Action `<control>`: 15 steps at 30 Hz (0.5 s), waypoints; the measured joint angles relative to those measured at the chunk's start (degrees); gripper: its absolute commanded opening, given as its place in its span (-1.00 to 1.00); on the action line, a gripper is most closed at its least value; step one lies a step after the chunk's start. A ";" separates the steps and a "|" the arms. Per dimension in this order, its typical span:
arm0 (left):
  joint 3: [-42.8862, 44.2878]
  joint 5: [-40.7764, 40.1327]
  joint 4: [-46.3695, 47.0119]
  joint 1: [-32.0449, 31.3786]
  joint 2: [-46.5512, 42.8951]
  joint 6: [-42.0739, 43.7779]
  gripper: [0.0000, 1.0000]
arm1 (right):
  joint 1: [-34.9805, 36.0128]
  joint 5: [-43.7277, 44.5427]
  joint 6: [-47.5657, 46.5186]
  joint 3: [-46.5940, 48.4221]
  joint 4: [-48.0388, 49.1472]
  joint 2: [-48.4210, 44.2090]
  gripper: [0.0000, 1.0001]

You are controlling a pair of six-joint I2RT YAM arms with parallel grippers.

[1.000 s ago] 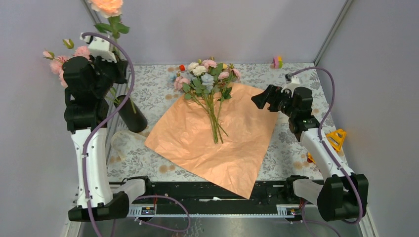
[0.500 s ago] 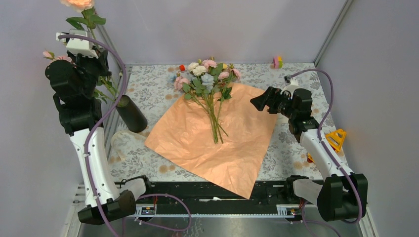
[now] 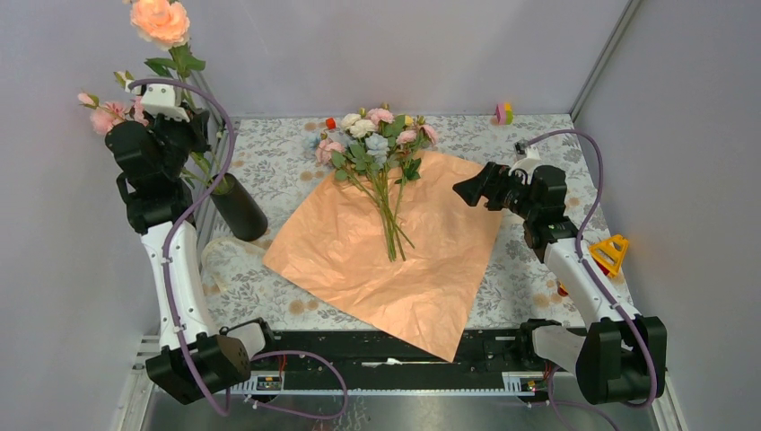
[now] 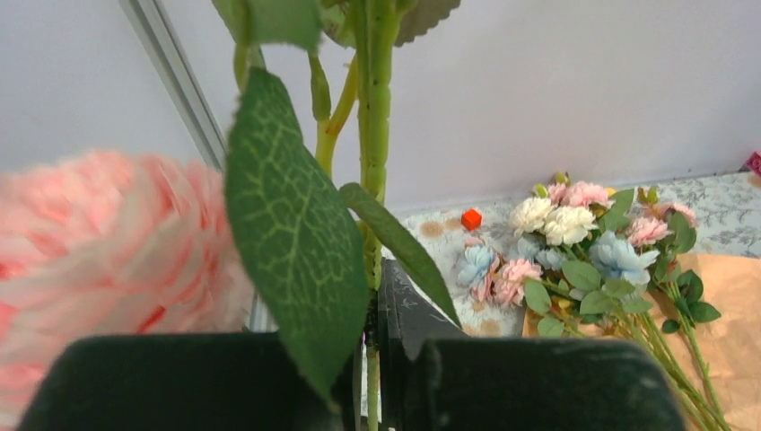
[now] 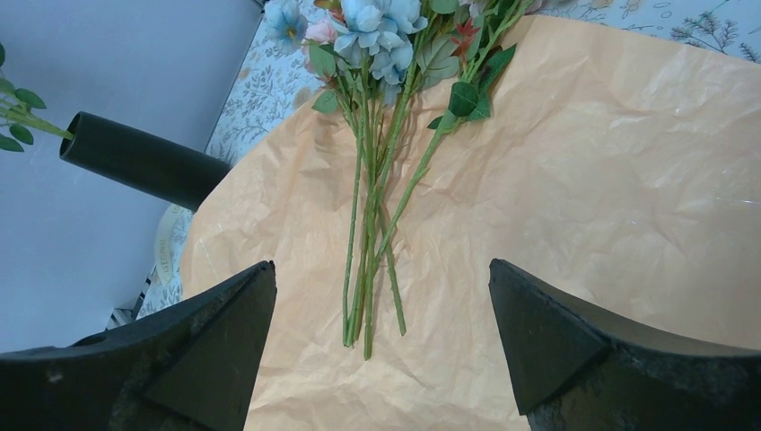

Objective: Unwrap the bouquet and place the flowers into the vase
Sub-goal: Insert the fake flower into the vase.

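Note:
My left gripper (image 3: 190, 135) is raised at the far left, shut on the green stem (image 4: 375, 135) of a peach rose (image 3: 161, 20) that stands upright above it. The stem's lower end reaches the mouth of the black vase (image 3: 238, 206); how deep it sits is hidden. A pink flower (image 3: 103, 114) leans left behind the arm. The other flowers (image 3: 377, 148) lie loose on the opened peach paper (image 3: 395, 260) of the bouquet. My right gripper (image 3: 468, 190) hovers open over the paper's right side, its fingers (image 5: 215, 332) spread wide either side of the stem ends (image 5: 368, 296).
A cream ribbon (image 3: 220, 256) lies on the patterned cloth in front of the vase. Small toy blocks (image 3: 502, 113) and a red one (image 3: 330, 123) sit along the back wall. A yellow triangular piece (image 3: 612, 251) lies at the right edge. Walls close in on three sides.
My left arm swung left with the peach rose, then came back a little to the right and lower. The right gripper crept slightly left, still open.

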 measured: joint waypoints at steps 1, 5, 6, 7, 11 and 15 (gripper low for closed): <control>-1.25 0.20 0.74 0.22 -0.04 -0.04 -1.00 | 0.00 -0.15 0.00 -0.13 0.20 0.00 0.89; -6.40 0.79 3.04 1.27 -0.15 -0.72 -1.00 | 0.00 -1.01 0.04 -0.24 0.83 0.00 0.89; -7.32 0.83 3.10 1.46 -0.15 -1.03 -1.00 | 0.00 -1.01 0.04 -0.24 0.98 0.00 0.89; -8.09 0.85 3.37 1.60 -0.17 -1.27 -1.00 | 0.00 -1.01 0.04 -0.24 1.09 0.00 0.89; -11.30 0.79 5.05 1.86 -0.44 -1.92 -1.00 | -0.02 -1.05 0.28 -0.42 1.64 -0.02 0.88; -14.32 0.52 6.29 1.95 -1.14 -2.34 -1.00 | -0.02 -1.66 0.48 -0.79 1.97 -0.02 0.88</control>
